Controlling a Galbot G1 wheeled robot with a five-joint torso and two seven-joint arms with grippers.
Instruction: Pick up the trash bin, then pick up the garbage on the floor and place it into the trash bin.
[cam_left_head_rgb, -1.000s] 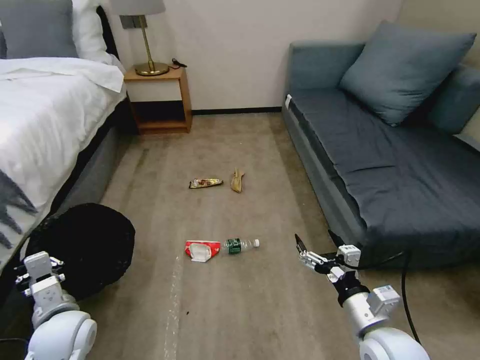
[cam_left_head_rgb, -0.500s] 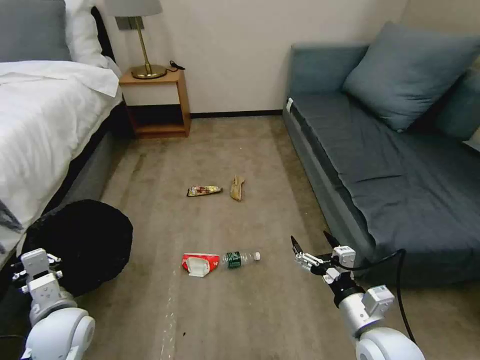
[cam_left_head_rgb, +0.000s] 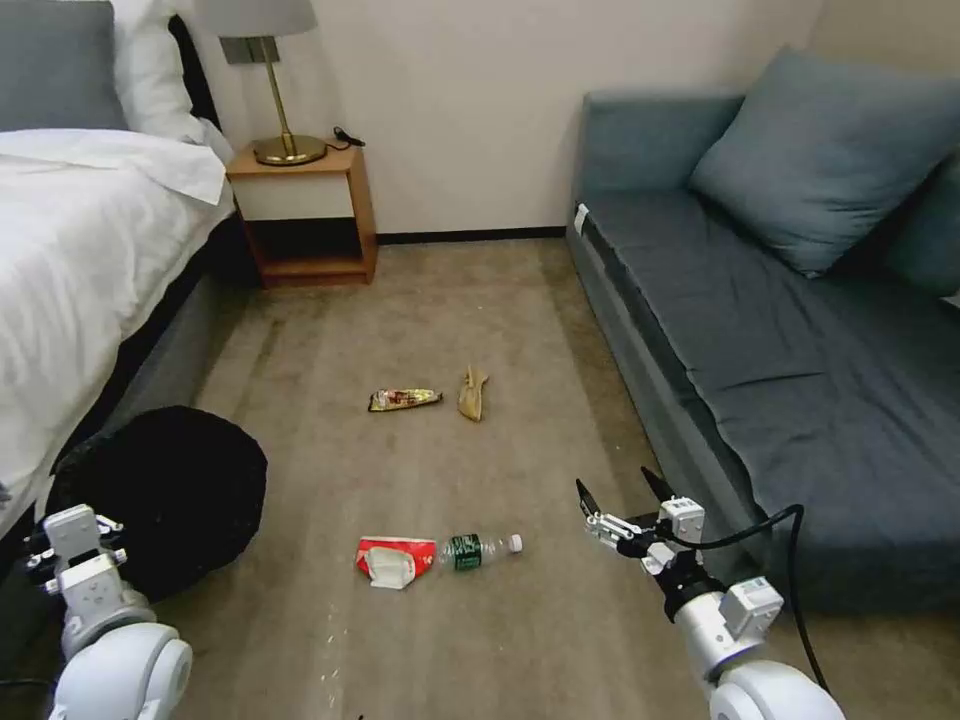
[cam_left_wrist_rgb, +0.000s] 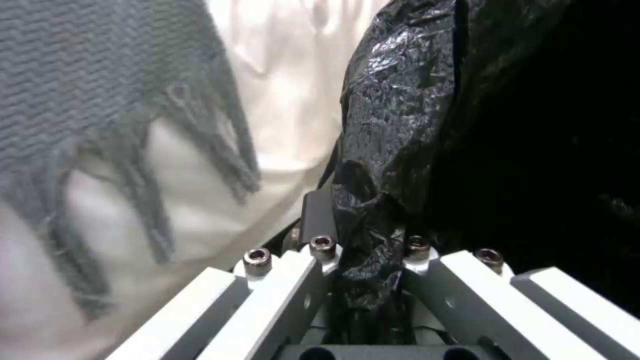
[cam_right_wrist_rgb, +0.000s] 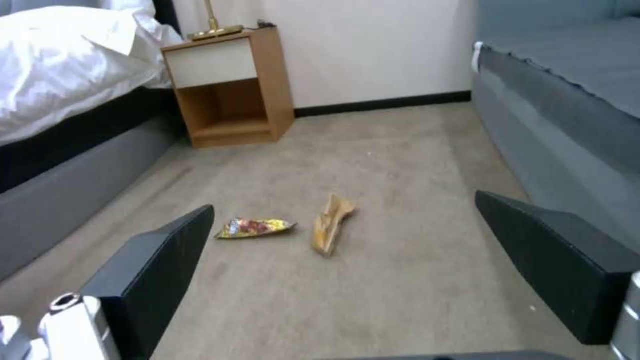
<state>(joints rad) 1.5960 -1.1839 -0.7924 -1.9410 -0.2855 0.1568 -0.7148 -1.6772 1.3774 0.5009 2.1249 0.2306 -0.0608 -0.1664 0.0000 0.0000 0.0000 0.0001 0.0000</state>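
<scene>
Trash bin (cam_left_head_rgb: 165, 495): black-bagged, at 8 o'clock in the head view, against the bed (cam_left_head_rgb: 80, 260).
Left gripper (cam_left_wrist_rgb: 363, 260): closed on the bin's bagged rim (crinkled black plastic pinched between the fingers).
Red-and-white wrapper (cam_left_head_rgb: 393, 558): on the carpet (cam_left_head_rgb: 500, 320) at 6 o'clock, just beside the bottle (cam_left_head_rgb: 478, 549), which lies on its side with the white cap toward the sofa (cam_left_head_rgb: 800, 340).
Snack packet (cam_left_head_rgb: 404, 399): near centre, with the tan peel strip (cam_left_head_rgb: 472, 392) just at its 3 o'clock.
Right gripper (cam_left_head_rgb: 618, 492): at 5 o'clock, above the carpet, fingers spread wide, holding nothing.
Nightstand (cam_left_head_rgb: 300, 210): at 11 o'clock, lamp (cam_left_head_rgb: 270, 90) on top.
</scene>
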